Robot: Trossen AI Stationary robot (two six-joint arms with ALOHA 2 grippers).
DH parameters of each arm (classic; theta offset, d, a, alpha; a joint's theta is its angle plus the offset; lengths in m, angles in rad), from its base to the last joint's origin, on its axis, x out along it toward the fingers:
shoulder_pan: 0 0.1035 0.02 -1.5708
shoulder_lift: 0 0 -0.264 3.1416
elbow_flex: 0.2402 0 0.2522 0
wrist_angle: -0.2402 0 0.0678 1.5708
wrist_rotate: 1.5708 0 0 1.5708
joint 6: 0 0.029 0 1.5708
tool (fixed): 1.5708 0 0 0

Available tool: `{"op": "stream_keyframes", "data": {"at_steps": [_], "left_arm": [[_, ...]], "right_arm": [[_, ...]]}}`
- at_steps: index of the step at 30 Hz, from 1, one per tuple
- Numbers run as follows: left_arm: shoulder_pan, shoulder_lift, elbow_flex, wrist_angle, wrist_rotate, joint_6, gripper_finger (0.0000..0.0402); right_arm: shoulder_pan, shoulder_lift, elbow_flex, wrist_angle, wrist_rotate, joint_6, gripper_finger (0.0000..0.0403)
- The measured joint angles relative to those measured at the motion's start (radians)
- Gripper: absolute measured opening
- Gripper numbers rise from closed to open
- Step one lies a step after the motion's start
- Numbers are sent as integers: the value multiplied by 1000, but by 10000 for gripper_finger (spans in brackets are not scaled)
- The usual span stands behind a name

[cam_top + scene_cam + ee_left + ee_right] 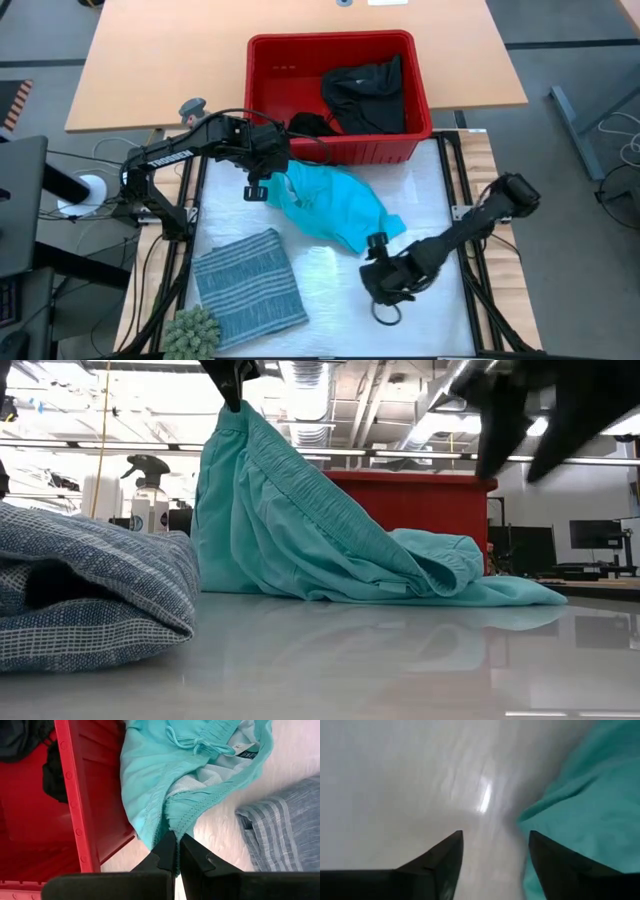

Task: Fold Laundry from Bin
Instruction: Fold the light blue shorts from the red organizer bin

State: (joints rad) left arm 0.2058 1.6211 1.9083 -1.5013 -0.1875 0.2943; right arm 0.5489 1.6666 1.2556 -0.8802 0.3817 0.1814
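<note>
A bright turquoise garment (330, 205) with a drawstring waistband rises in a peak from the white table top (330, 290). My left gripper (260, 185) is shut on the peak, in front of the red bin (340, 148). Black laundry (365, 90) lies in the bin, and one black piece (310, 124) reaches up to its near wall. A folded blue-grey striped garment (248, 282) lies at the near left. My right gripper (385, 288) stands open over the bare table, just beside the turquoise garment's near right end (585, 795). My left gripper pinches the turquoise garment's gathered waistband edge (172, 817) between its two fingers. The fingers come from above, pointing down. The cloth hangs below them (240, 435) and slopes down to the right, with its lower part (470, 585) lying on the table.
A green fuzzy object (190, 332) sits at the table's near left corner. A spray bottle (150, 490) stands behind the striped garment. A wooden table (150, 60) lies beyond the bin. Bare white table shows between the striped garment and my right gripper.
</note>
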Motion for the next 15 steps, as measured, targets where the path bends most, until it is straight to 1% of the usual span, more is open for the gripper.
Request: {"op": "stream_keyframes", "data": {"at_steps": [2,4,9,12,15], "left_arm": [[0,0,0,0,0,-1,0],[0,0,0,0,0,-1,0],[0,0,0,0,0,-6,0],[0,0,0,0,0,-6,0],[0,0,0,0,-1,-6,0]], "right_arm": [[-22,58,-3,-16,-37,-29,265],[-42,110,-4,-35,-40,-56,276],[-80,165,-4,-24,-24,-121,281],[-85,147,-4,-31,45,-122,281],[-85,131,-2,-24,140,-135,281]]}}
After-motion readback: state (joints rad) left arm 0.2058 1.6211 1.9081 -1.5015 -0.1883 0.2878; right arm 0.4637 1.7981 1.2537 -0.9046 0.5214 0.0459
